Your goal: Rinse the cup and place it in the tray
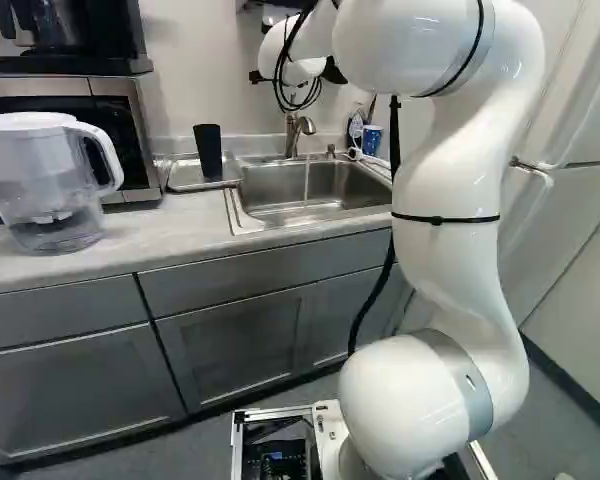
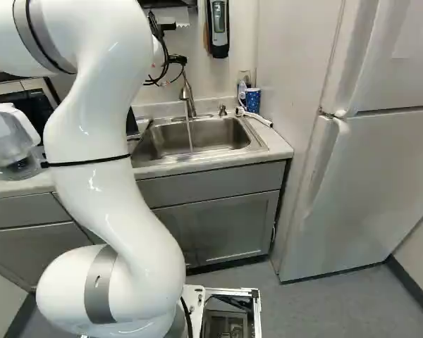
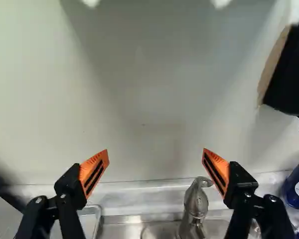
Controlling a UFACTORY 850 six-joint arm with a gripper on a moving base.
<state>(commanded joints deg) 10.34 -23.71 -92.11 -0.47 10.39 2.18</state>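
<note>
**Black cup [image 1: 208, 152] stood in tray [image 1: 183, 177]**

Left base view: The tray sat beside the sink [image 1: 346, 184]. Right base view: Water [image 2: 190, 134] ran from the faucet [image 2: 187, 91]. Wrist view: The fingers [image 3: 94, 172], spread wide, gripped nothing near the wall [image 3: 139, 89]; a blue container [image 3: 292, 188] bore a white label.

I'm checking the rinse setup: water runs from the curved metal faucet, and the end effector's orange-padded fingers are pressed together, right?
Not quite: the wrist view shows the black end effector open, its orange-padded fingers standing wide apart. Water does run from the curved metal faucet.
</note>
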